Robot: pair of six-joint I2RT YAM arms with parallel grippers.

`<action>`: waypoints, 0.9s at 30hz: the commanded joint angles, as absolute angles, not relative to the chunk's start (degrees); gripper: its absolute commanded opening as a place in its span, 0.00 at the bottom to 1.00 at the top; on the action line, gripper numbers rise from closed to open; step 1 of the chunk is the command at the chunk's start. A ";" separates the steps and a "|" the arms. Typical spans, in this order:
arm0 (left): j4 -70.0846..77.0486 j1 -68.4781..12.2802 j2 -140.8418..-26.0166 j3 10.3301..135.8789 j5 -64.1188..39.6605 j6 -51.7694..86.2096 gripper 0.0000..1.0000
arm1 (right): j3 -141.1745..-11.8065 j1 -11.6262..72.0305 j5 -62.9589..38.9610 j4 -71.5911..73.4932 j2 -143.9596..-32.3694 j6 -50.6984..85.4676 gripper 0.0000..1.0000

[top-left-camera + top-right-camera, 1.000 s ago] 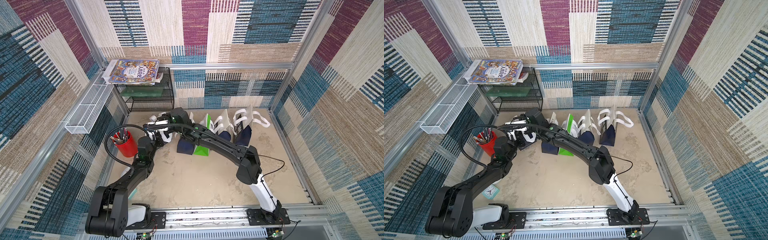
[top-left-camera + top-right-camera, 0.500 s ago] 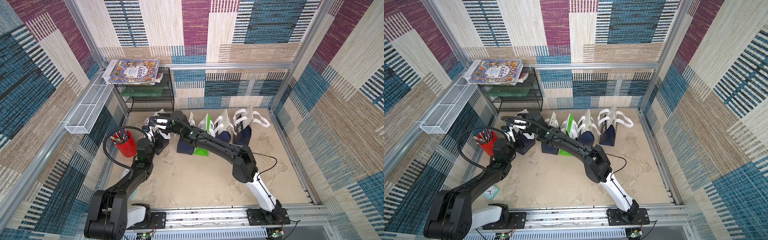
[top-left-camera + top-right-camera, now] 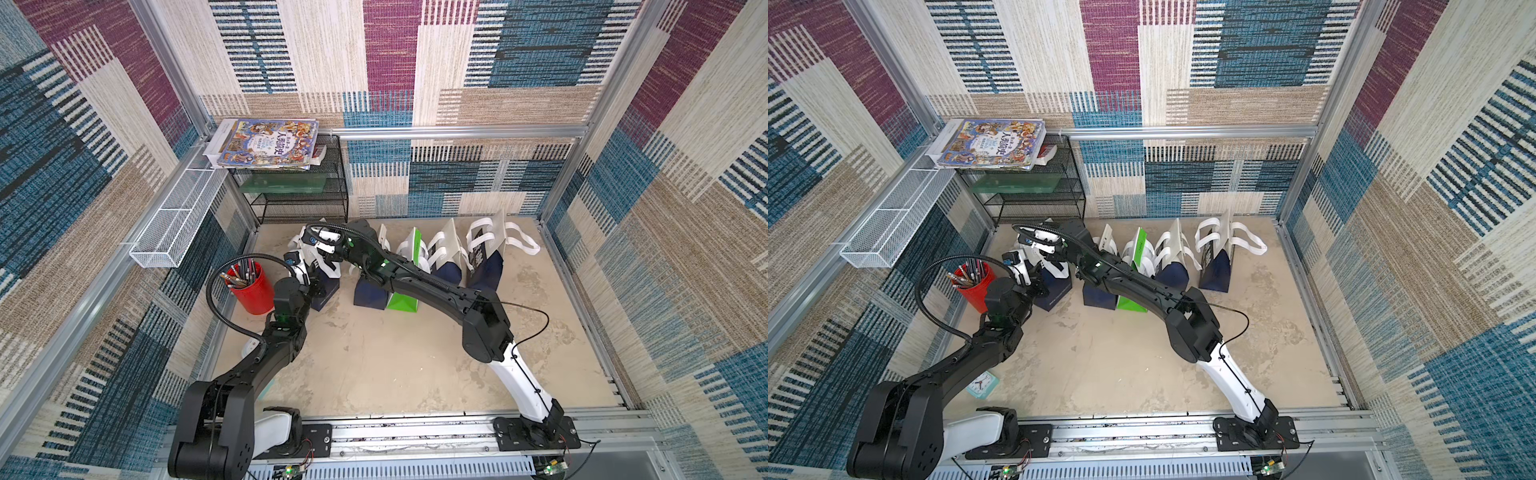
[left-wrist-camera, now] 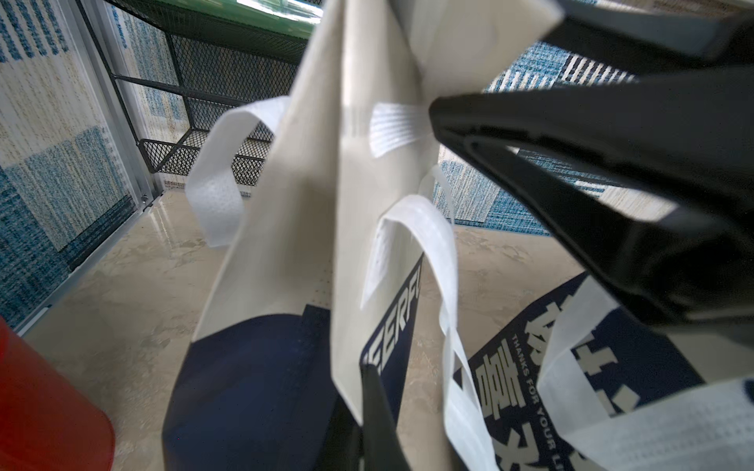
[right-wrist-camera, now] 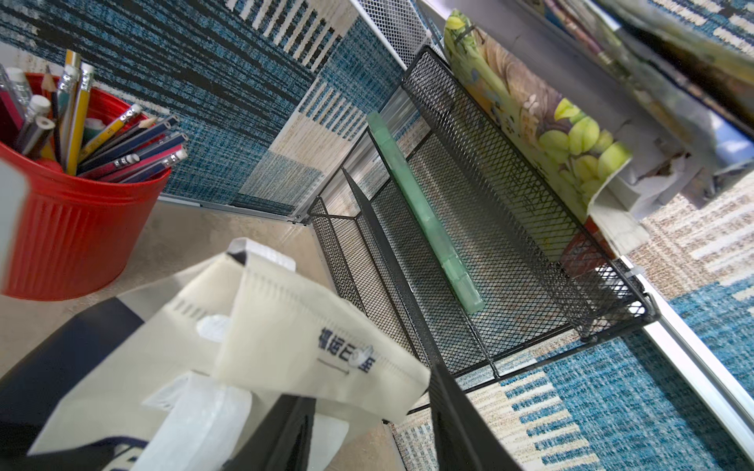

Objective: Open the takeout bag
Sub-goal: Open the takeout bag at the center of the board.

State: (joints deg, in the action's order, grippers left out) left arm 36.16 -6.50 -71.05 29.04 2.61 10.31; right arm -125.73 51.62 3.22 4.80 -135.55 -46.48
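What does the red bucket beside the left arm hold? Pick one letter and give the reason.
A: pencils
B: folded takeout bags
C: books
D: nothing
A: in the right wrist view the red bucket is packed with pencils, tips and erasers sticking out above its rim, while the takeout bag stands outside it on the floor.

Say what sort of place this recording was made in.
Probably a staged robot test cell rather than a real room: aluminium-framed walls clad in patchwork woven panels enclose it, with props on the beige floor such as a red ribbed bucket of pencils and a navy-and-beige takeout bag.
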 commanded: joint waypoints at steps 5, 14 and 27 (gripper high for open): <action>34.00 -6.50 -70.99 28.92 1.41 8.90 0.00 | -128.57 51.86 2.01 10.92 -138.94 -47.04 0.48; 34.17 -6.58 -70.53 28.74 1.19 8.17 0.00 | -129.20 50.72 2.89 14.36 -140.49 -47.64 0.27; 33.61 -6.59 -70.64 29.03 1.60 8.49 0.00 | -131.86 50.40 7.34 12.00 -141.13 -51.68 0.00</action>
